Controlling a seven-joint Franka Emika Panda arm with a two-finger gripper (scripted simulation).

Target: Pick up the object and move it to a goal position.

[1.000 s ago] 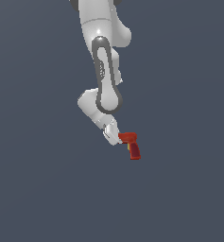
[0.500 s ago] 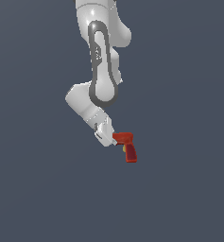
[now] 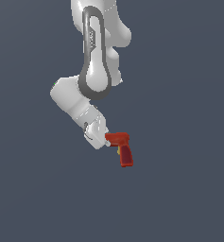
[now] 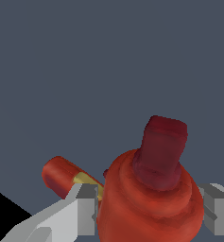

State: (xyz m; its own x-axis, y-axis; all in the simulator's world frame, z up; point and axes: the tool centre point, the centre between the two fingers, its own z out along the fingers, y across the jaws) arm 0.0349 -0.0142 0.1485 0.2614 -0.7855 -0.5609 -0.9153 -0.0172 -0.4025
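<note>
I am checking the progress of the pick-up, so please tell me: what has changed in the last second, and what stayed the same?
The arm's wrist section swung toward the exterior view's left. The claw and the red drill it grips shifted left too. The drill stayed between the fingers, handle pointing down; background unchanged.

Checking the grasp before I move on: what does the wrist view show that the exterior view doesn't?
Only the wrist view shows the two grey fingers flanking the drill's body. Only the exterior view shows the arm overhead and the drill's pistol shape, body at the gripper, handle hanging down. Both show the red drill at the gripper against plain grey background.
</note>
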